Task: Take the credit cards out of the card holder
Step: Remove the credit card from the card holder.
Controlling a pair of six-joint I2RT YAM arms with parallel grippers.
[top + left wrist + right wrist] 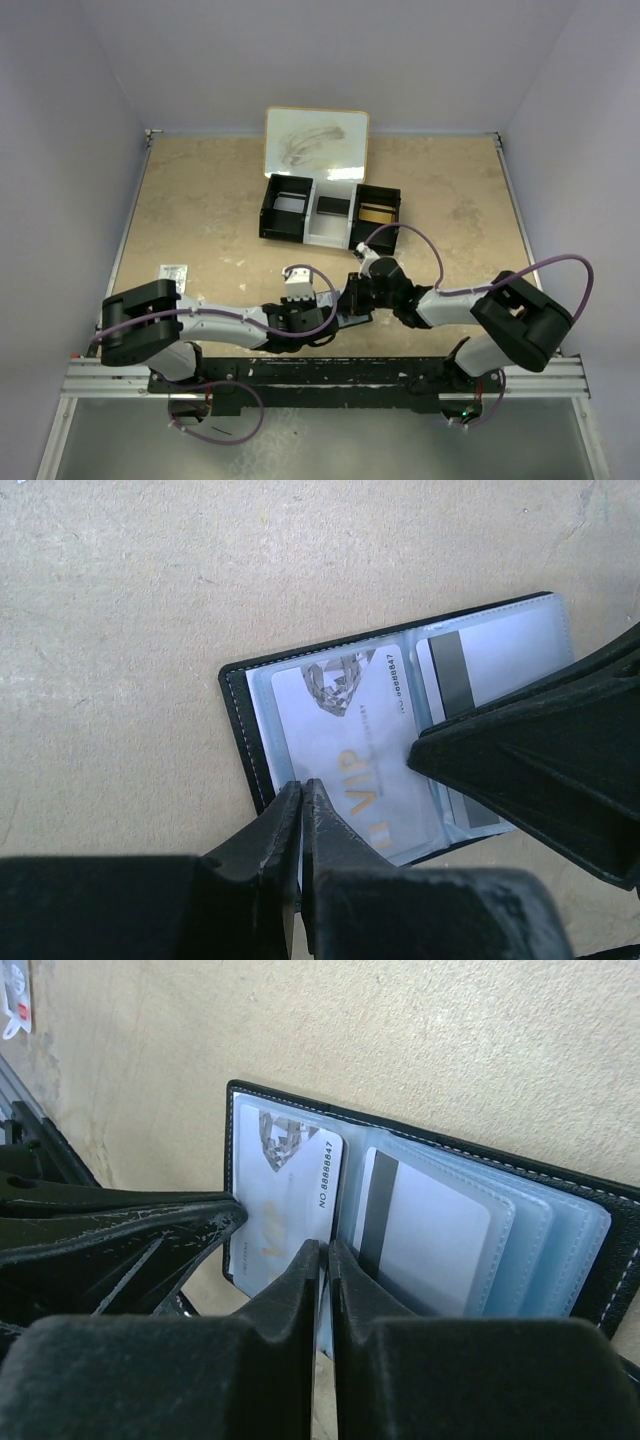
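The card holder (237, 730) lies open beneath both pincers. My left gripper (301, 788), shut tight, sits at its stitched edge; my right gripper (323, 1250) pinches a clear sleeve (322, 1310) at its fold.

The card holder (600, 1250) lies open on the worktop (450, 1030), 2 cards in its clear sleeves: a numbered card (285, 1190) and a black-striped card (430, 1240). The right tool (323, 1255), jaws almost together, sits at the fold. The left tool (225, 1222) meets the holder's left side.
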